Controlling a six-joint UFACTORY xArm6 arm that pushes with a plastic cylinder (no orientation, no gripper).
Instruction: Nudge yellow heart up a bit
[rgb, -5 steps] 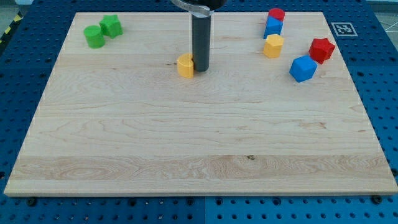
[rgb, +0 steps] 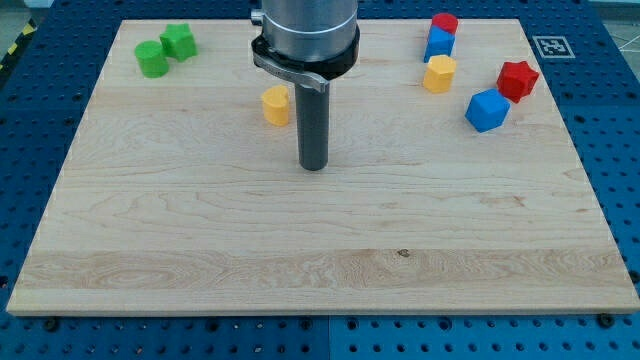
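Observation:
The yellow heart (rgb: 276, 104) lies on the wooden board (rgb: 320, 250), left of centre in the view's upper part. My tip (rgb: 314, 166) rests on the board below and to the right of the heart, a clear gap away and not touching it. The rod rises from the tip to the arm's grey body at the view's top. A second yellow block (rgb: 439, 74) sits far off at the upper right.
Two green blocks (rgb: 152, 59) (rgb: 179, 41) sit at the upper left. At the upper right are a red cylinder (rgb: 444, 23), a blue block (rgb: 440, 43), a red star (rgb: 517, 80) and a blue cube (rgb: 487, 110). A printed marker (rgb: 547, 46) is at the board's top right corner.
The yellow heart has shifted a little to the view's left. My tip has left its right side and moved down the view, away from it.

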